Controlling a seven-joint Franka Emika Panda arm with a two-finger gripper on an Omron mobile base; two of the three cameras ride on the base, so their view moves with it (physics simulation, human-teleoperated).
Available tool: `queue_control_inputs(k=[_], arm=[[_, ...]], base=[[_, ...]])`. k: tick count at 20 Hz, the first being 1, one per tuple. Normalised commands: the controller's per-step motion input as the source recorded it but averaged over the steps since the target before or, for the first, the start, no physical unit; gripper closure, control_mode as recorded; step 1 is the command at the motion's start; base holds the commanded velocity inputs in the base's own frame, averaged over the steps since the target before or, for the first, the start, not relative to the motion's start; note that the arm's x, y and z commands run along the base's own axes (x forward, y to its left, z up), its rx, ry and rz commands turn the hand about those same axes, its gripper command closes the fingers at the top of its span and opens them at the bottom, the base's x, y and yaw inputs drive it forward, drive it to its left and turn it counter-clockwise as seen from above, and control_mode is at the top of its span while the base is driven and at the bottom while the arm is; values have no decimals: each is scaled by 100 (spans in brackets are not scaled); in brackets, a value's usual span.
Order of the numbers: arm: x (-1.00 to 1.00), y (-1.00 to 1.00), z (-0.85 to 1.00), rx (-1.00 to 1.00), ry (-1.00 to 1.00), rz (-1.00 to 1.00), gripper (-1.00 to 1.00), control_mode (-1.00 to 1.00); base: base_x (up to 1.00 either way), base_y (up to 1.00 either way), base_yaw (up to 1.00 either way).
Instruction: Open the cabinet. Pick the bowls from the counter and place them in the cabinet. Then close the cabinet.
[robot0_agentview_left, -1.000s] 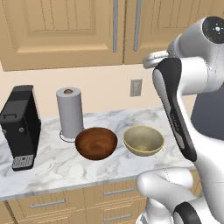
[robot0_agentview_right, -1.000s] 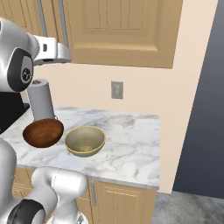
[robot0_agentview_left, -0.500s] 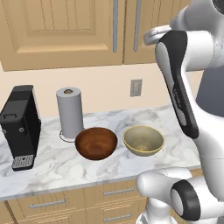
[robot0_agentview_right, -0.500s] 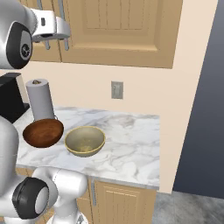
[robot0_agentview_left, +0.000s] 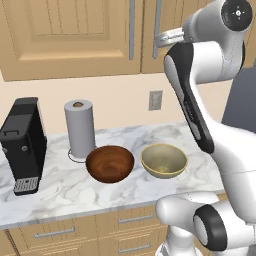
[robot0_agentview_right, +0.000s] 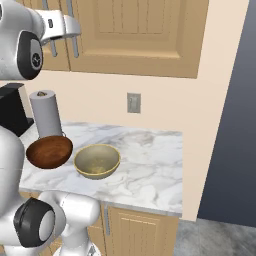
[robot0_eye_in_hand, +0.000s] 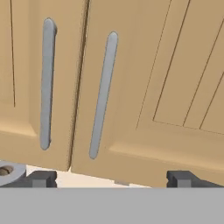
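Note:
The cabinet (robot0_agentview_left: 65, 40) (robot0_agentview_right: 145, 35) (robot0_eye_in_hand: 175, 87) is closed, its two grey bar handles (robot0_eye_in_hand: 103, 94) side by side at the door seam. My gripper (robot0_agentview_left: 160, 38) (robot0_agentview_right: 75, 29) (robot0_eye_in_hand: 111, 179) is raised in front of those handles, open and holding nothing, a short way from the doors. On the counter (robot0_agentview_left: 65, 195) (robot0_agentview_right: 150, 165) the bowls sit side by side. The dark brown wooden one (robot0_agentview_left: 110, 163) (robot0_agentview_right: 49, 151) is on the left and the pale beige one (robot0_agentview_left: 164, 160) (robot0_agentview_right: 97, 161) on the right.
A black coffee machine (robot0_agentview_left: 24, 145) stands at the counter's left end, with a paper towel roll (robot0_agentview_left: 80, 129) (robot0_agentview_right: 46, 113) behind the brown bowl. A wall outlet (robot0_agentview_left: 155, 100) (robot0_agentview_right: 133, 103) is above the counter. Drawers (robot0_agentview_left: 120, 220) lie below it, and a dark wall (robot0_agentview_right: 235, 125) bounds the right.
The arm has lifted the gripper up and slightly left, from below the cabinet to the level of its handles. The bowls have not moved.

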Motion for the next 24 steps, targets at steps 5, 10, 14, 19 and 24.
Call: queue_control_inputs(k=[5, 10, 14, 19, 24], arm=[[35, 13, 0, 6, 4, -1, -100, -100], [40, 1, 0, 0, 0, -1, -100, -100], [54, 2, 0, 0, 0, -1, -100, -100], [47, 0, 0, 0, 0, 0, -100, -100], [38, 0, 0, 0, 0, 0, -100, -100]], base=[[0, 0, 0], [0, 0, 0], [0, 0, 0], [0, 0, 0], [0, 0, 0]])
